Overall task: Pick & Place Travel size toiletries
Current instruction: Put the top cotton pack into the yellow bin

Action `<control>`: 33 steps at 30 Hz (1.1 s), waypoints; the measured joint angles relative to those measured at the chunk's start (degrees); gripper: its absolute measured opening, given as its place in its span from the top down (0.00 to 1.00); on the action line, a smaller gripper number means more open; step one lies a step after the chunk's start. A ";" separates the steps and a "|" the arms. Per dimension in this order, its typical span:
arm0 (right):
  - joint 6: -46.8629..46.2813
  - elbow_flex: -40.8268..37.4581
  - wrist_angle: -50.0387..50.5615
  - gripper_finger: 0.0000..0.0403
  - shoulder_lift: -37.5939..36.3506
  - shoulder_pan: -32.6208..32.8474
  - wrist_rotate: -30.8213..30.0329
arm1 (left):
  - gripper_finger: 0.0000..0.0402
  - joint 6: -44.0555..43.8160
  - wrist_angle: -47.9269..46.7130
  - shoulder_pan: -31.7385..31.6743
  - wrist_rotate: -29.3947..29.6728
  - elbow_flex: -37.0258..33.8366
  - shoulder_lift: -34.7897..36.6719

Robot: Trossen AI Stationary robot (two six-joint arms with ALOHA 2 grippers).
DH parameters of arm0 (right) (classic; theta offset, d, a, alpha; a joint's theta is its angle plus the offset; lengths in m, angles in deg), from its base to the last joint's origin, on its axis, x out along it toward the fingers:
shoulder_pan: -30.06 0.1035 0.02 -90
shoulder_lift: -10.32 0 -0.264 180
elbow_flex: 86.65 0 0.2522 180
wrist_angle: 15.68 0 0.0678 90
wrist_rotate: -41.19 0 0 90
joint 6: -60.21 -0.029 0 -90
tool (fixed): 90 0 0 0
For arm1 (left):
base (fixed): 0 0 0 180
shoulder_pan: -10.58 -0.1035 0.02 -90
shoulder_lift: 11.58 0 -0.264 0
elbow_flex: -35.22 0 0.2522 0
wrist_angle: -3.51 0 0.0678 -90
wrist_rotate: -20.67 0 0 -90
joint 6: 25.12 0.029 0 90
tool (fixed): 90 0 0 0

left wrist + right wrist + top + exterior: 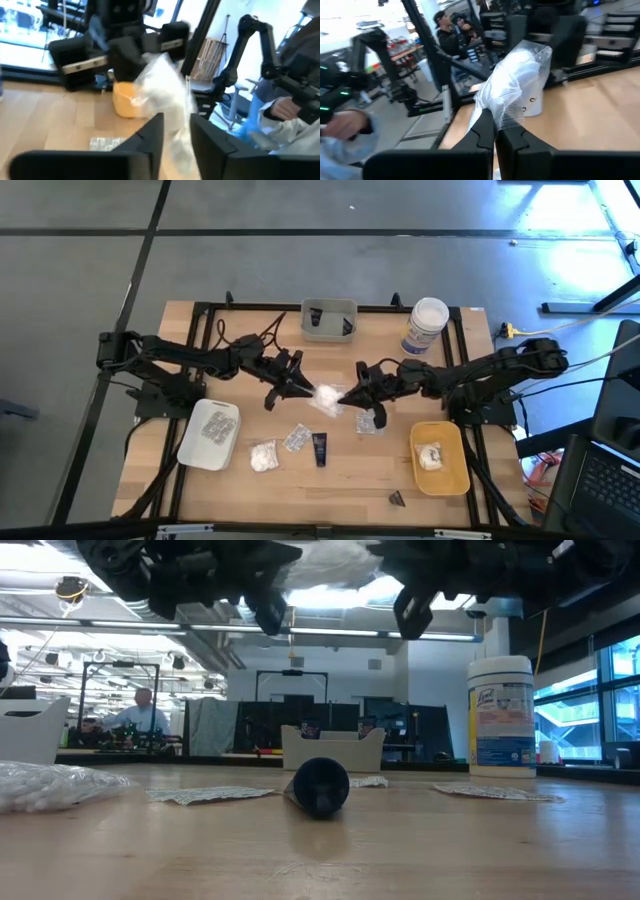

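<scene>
Handover in progress above table centre: the white puffy bundle [327,398] hangs between both arms, with the right gripper [347,394] clenched on its clear wrap from three o'clock and the left gripper [305,388] at nine o'clock, its fingers parted but the wrap between them. Risk, as judged: the thin wrap could tear or slip from the right gripper's narrow pinch, dropping the bundle onto the packets below. The only legible marking is "Lysol" on the tall white jar [501,715]; its smaller print cannot be read.

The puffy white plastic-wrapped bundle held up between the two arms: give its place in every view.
High view: puffy white plastic-wrapped bundle at table centre, between both grippers.
Low view: top centre, above the table.
Left wrist view: centre, beyond the left gripper, whose jaws stand apart.
Right wrist view: centre, pinched by the right gripper.
Shared landmark: yellow rectangular tray.
</scene>
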 joint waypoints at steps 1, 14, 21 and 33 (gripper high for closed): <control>-0.53 0.00 0.63 1.00 -0.57 0.00 0.80 | 0.72 0.21 -0.95 -0.42 0.00 0.00 0.27; -8.12 0.02 34.55 1.00 -17.77 3.66 -7.58 | 0.60 0.43 -23.73 -7.98 -1.02 -0.02 6.03; -17.45 0.46 52.26 1.00 -25.48 9.76 -14.66 | 0.63 0.42 -27.29 -9.10 0.48 -0.02 6.59; -27.25 19.20 88.80 1.00 -23.03 25.33 -28.28 | 0.64 0.21 -27.52 -8.88 0.26 -0.02 6.59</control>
